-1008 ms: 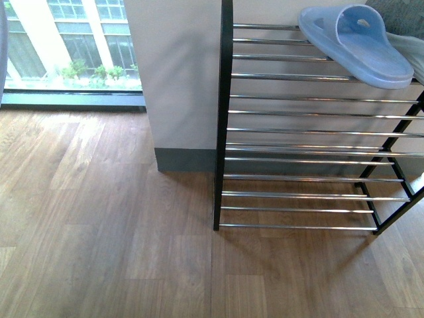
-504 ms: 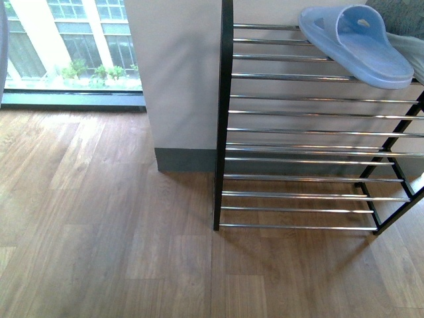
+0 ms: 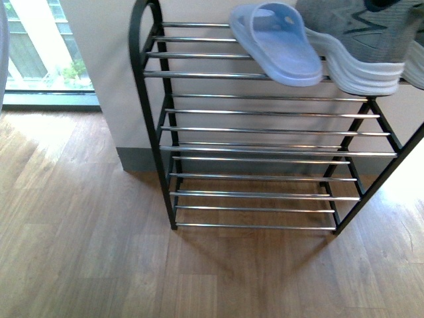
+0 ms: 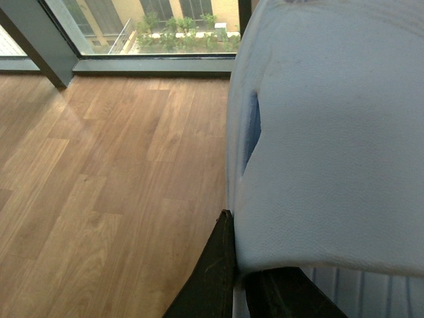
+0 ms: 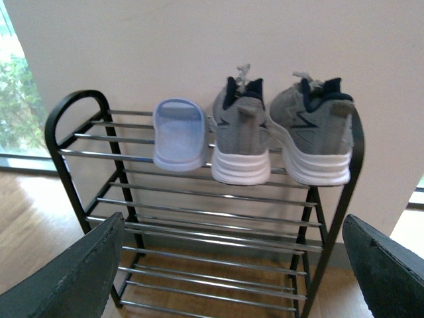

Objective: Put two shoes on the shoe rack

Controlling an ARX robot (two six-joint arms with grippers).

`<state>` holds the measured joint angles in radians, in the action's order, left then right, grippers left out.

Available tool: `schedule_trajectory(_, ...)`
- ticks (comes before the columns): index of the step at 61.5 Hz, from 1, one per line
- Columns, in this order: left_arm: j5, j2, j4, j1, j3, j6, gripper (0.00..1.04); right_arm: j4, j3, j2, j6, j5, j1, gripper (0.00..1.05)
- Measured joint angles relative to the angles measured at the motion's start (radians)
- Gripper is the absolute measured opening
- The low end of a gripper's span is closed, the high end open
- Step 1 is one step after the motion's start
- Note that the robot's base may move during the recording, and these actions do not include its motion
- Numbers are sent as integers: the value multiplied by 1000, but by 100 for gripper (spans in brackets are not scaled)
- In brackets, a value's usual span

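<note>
Right wrist view shows the shoe rack (image 5: 199, 199) against the wall, its top tier holding one pale blue slipper (image 5: 177, 134) toward the looped end and two grey sneakers (image 5: 242, 136) beside it. The second pale blue slipper (image 4: 331, 132) is pinched in the left gripper (image 4: 238, 278), away from the rack over bare wood floor (image 4: 99, 199), so one placement seems left. The right gripper (image 5: 232, 265) hangs spread wide and empty. Open rods remain between the slipper and the rack's looped end; lower tiers are bare.

Indoor room, home-like or office-like. Wood-plank floor (image 3: 79, 252), plain wall (image 5: 165, 46), floor-level window (image 4: 165, 26), and a shoe rack (image 5: 199, 218) holding footwear.
</note>
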<state>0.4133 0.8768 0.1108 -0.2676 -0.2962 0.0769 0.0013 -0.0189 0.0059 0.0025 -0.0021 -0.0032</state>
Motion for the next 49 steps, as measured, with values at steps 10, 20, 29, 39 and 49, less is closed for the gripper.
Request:
schedule_trajectory(10, -9, 0, 0, -4, 0, 0, 2, -1, 0, -1, 0, 6, 2, 95)
schedule_trajectory(20, -5, -1, 0, -4, 0, 0, 2, -1, 0, -1, 0, 6, 2, 95)
schedule_trajectory(29, -1, -1, 0, -3, 0, 0, 2, -1, 0, -1, 0, 5, 2, 95)
schedule_trajectory(39, -1, 1, 16, -4, 2, 21, 2, -1, 0, -1, 0, 5, 2, 95)
schedule_trajectory(49, -35, 169, 93, -20, -105, 142, 2, -1, 0, -1, 0, 5, 2, 95)
